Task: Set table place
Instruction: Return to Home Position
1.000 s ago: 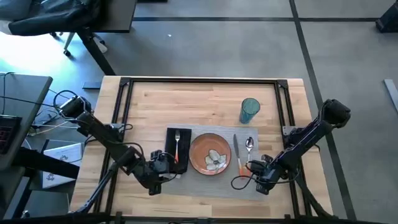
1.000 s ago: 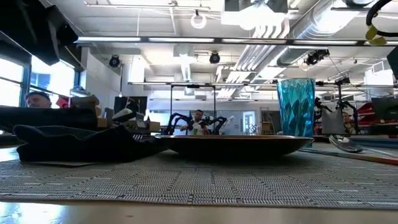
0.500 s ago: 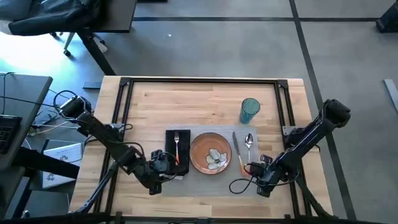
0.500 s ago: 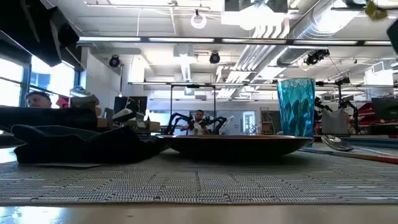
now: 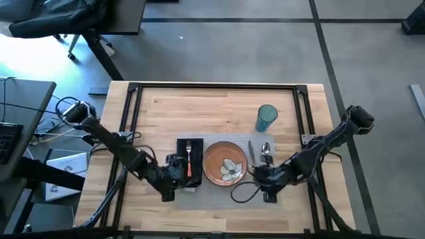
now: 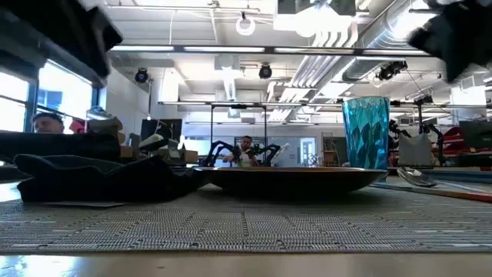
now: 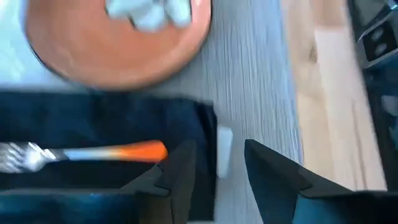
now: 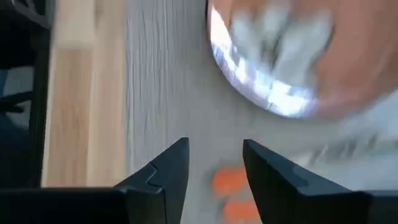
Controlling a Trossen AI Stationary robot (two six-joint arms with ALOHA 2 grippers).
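Observation:
On the table point(image 5: 219, 106) lies the grey placemat point(image 5: 229, 192). It carries the black napkin point(image 5: 180, 151) with an orange-handled fork point(image 5: 189, 159), the orange-brown plate point(image 5: 224, 164), a knife point(image 5: 251, 154) and a spoon point(image 5: 265, 151). The teal glass point(image 5: 266, 118) stands beyond the spoon. My left gripper point(image 5: 178, 174) is open over the napkin's near left corner. My right gripper point(image 5: 260, 174) is open over the mat, by the orange handle ends point(image 8: 229, 180) near the plate's rim point(image 8: 267, 102).
The table's black frame rails point(image 5: 136, 89) run along its far and side edges. Bare wood lies beyond the placemat, left of the glass point(image 6: 365, 132). Cables hang off the right arm over the mat's near edge point(image 5: 242, 196). A person shows in the room behind the table.
My right gripper has gone toward the table's left and a little toward its far edge, from the mat's near right corner to the knife and spoon handles beside the plate. My left gripper has shifted slightly right and toward the far edge, onto the napkin's near end.

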